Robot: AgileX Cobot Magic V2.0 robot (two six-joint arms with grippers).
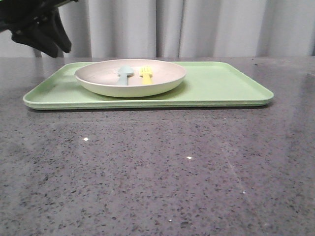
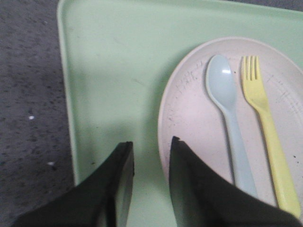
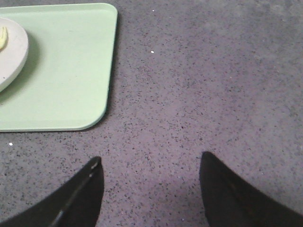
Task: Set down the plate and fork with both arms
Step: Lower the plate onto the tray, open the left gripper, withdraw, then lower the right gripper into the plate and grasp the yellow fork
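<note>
The plate (image 1: 130, 81) sits on the left half of the light-green tray (image 1: 221, 86). The yellow fork (image 1: 146, 75) lies inside it beside a pale blue spoon (image 1: 125, 73). My left gripper (image 1: 47, 37) hovers above the tray's far left corner. In the left wrist view it (image 2: 151, 144) is open and empty, one finger over the tray (image 2: 109, 71), the other over the plate's rim (image 2: 163, 118), with the fork (image 2: 267, 127) and spoon (image 2: 229, 113) further in. My right gripper (image 3: 149, 163) is open and empty over bare table, beside the tray's corner (image 3: 71, 71); it does not show in the front view.
The dark speckled stone table (image 1: 157, 172) stretches in front of and around the tray. Grey curtains (image 1: 197, 27) hang behind the table's far edge. The tray's right half holds nothing.
</note>
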